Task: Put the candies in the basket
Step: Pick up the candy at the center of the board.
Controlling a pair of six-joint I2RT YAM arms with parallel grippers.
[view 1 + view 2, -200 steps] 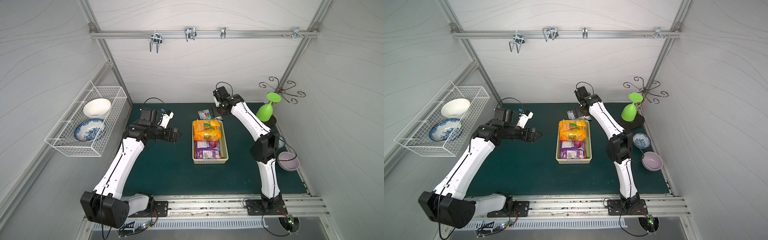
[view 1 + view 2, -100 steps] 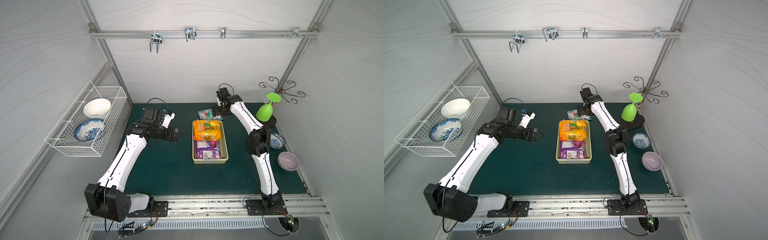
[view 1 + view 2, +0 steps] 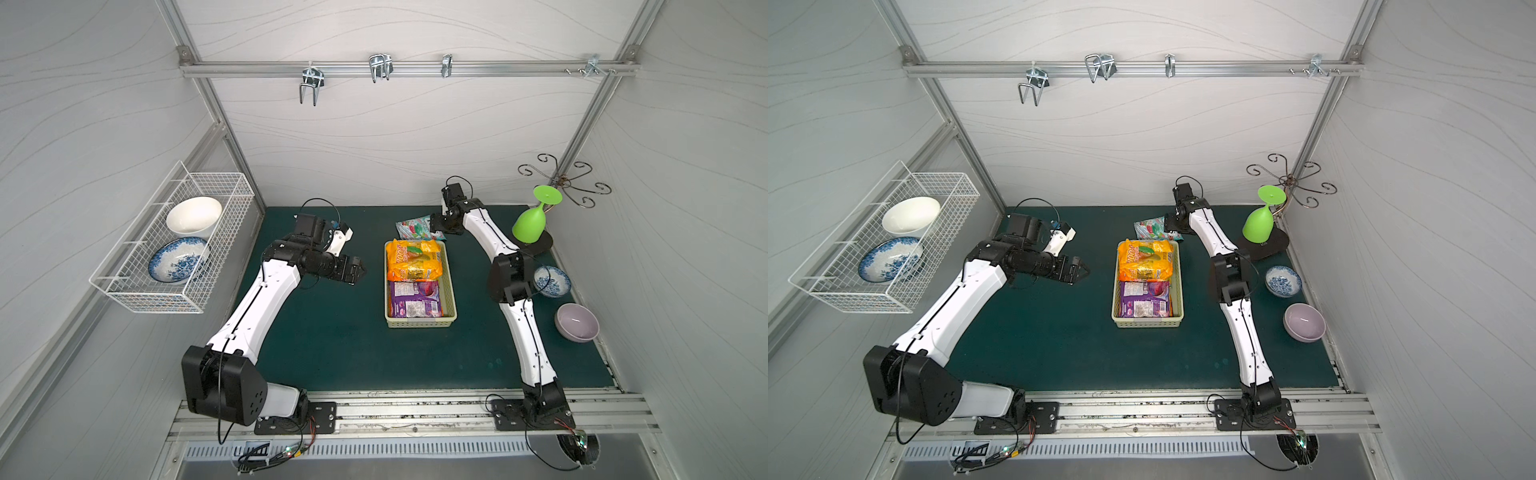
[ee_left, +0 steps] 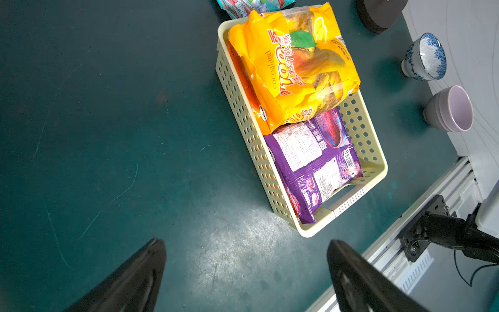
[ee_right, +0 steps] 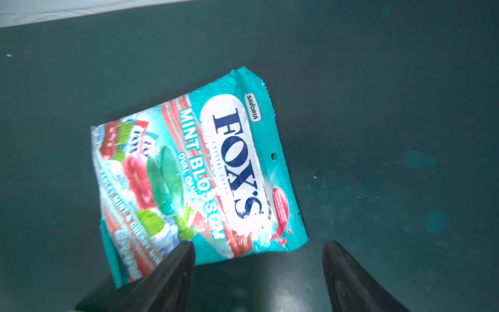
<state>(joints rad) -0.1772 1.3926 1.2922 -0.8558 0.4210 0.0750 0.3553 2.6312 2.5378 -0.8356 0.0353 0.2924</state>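
The pale green basket [image 3: 420,325] [image 3: 1147,322] [image 4: 243,116] stands mid-mat. Inside it lie a yellow-orange bag [image 3: 413,259] [image 3: 1145,259] [image 4: 294,67] and a purple packet [image 3: 413,300] [image 3: 1144,300] [image 4: 313,162]. Behind the basket a teal FOX'S packet [image 3: 415,228] [image 3: 1152,227] [image 5: 199,173] lies flat on the mat. My right gripper [image 3: 434,222] [image 3: 1168,224] [image 5: 258,245] hovers at its edge, open, and one finger overlaps the packet's corner in the right wrist view. To the left of the basket my left gripper [image 3: 361,272] [image 3: 1086,272] [image 4: 245,243] hangs wide open and empty.
A white wire basket [image 3: 137,293] on the left wall holds two bowls. At the right stand an upturned green goblet [image 3: 530,222] on a dark base, a blue-patterned bowl [image 3: 552,281] and a lilac bowl [image 3: 577,322]. Hooks hang from the overhead rail [image 3: 415,68].
The right arm's elbow has swung inward while its gripper came down to the teal packet. The left gripper has drifted slightly towards the basket.
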